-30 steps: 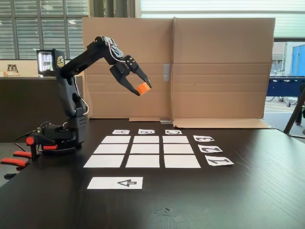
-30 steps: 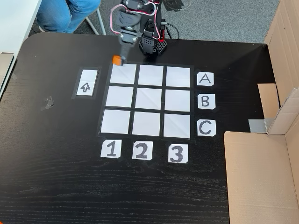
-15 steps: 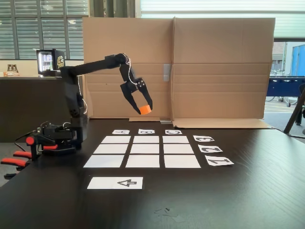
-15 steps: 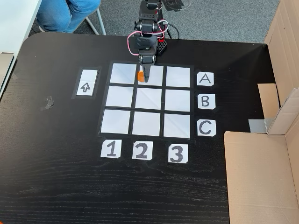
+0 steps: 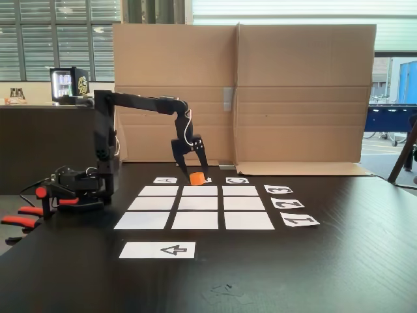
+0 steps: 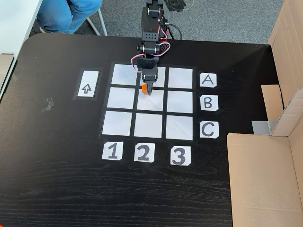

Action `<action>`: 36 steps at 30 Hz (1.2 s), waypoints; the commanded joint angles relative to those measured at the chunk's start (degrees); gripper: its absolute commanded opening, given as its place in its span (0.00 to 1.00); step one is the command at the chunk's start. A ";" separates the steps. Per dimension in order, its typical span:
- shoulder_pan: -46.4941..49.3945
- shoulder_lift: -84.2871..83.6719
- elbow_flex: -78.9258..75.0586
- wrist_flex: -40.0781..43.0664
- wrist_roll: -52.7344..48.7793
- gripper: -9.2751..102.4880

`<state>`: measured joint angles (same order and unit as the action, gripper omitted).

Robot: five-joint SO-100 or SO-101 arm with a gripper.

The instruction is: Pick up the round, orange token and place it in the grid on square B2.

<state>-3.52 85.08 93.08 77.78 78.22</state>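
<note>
The orange token (image 5: 197, 178) (image 6: 143, 87) hangs just above the table, with my gripper (image 5: 197, 177) (image 6: 145, 89) shut on it and pointing straight down. The black arm reaches out level from its base (image 5: 88, 186). The grid (image 5: 150, 220) (image 6: 117, 123) of white paper cells lies flat below. From above, the token sits over the edge of square B2 (image 5: 199, 203) (image 6: 151, 104) that faces the arm. In the fixed view from the side it hangs over the grid's middle column, a little above the paper.
Letter cards (image 6: 208, 102) and number cards (image 6: 143, 152) edge the grid. A white arrow strip (image 5: 158, 250) (image 6: 87, 83) lies beside it. A cardboard wall (image 5: 260, 91) (image 6: 265, 179) borders one side. A seated person's legs (image 6: 66, 12) are beyond the table, and orange-handled clamps (image 5: 19, 218) sit by the base.
The arm has stretched out and come down, carrying the token from high near the base to low over the middle of the grid. The gripper stays shut on it.
</note>
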 commanded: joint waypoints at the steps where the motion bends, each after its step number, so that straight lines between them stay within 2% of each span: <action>1: -0.79 -1.05 -0.62 -1.23 0.97 0.08; 33: -2.72 -10.99 2.29 -10.11 5.27 0.08; 36: -2.81 -11.25 2.55 -9.84 5.89 0.14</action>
<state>-5.89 73.56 95.54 68.03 83.32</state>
